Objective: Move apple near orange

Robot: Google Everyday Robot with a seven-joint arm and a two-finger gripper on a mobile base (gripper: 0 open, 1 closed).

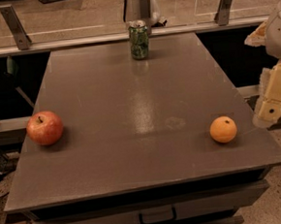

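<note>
The red apple (pixel 44 128) with yellowish patches and a short stem sits near the left edge of the grey table (pixel 139 94). The small orange (pixel 223 129) sits near the table's right front corner, far across from the apple. My gripper (pixel 273 104), a cream-coloured block, hangs off the table's right edge, just right of and slightly above the orange, touching neither fruit.
A green drink can (pixel 138 40) stands upright at the middle of the table's far edge. A metal rail with glass panels (pixel 101 39) runs behind the table. A drawer with a handle (pixel 157 215) is below the front edge.
</note>
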